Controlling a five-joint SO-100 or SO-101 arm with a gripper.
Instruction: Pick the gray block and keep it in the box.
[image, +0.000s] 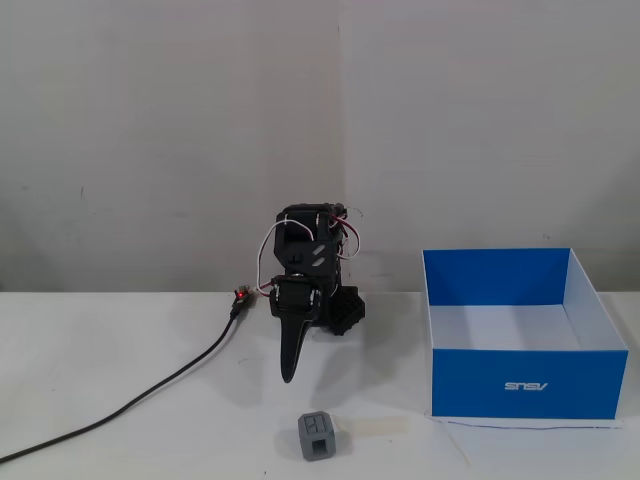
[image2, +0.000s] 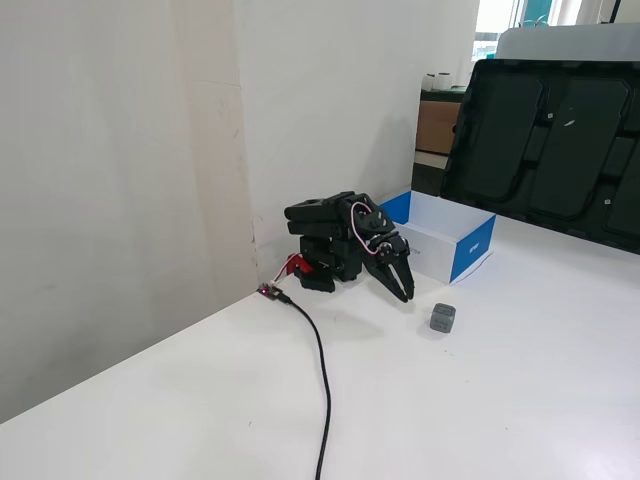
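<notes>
A: What does the gray block (image: 317, 436) look like?

B: A small gray cube with darker recessed squares on the face toward the camera. It sits on the white bench (image: 120, 350), and a pale tape strip (image: 375, 426) lies just beside it at 3 o'clock.

A: And the gripper (image: 289, 374)?

B: At about 11 o'clock from the block, apart from it, tips pointing down above the bench. Its fingers are pressed together with nothing between them.

A: The box (image: 524, 384)?

B: Blue outside, white inside, open-topped, at 2 o'clock from the block and well apart. In a fixed view, the block (image2: 442, 318) sits at 7 o'clock from the box (image2: 470, 250).
</notes>
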